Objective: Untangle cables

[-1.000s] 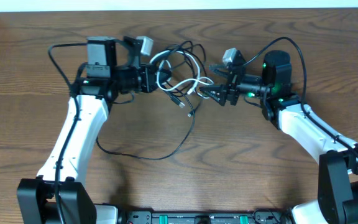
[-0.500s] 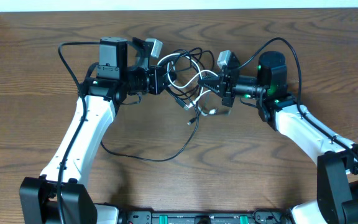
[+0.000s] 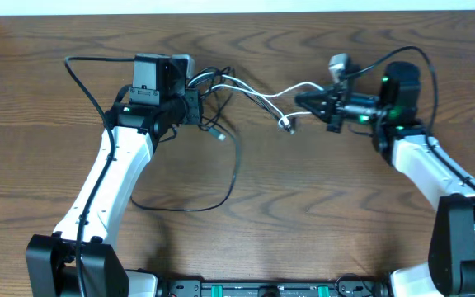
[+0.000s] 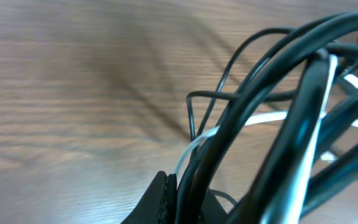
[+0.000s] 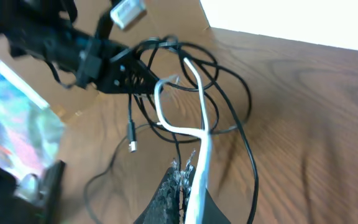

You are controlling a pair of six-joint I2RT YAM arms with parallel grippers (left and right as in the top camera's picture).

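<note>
The cables are a knot of thin black cords with one white cable drawn out of it toward the right. My left gripper is shut on the black cords at the knot's left side, its jaws pinching them. My right gripper is shut on the white cable, which runs left from its fingertips. The white plug end hangs just below that gripper. A black plug dangles under the knot.
One black cable trails off the knot in a wide loop across the wooden table in front of the left arm. The table's far edge lies behind both grippers. Thicker black wires arch off each arm.
My right gripper shut on the white cable and pulled back to the right, stretching it out of the knot. The left gripper kept its hold and shifted slightly left.
</note>
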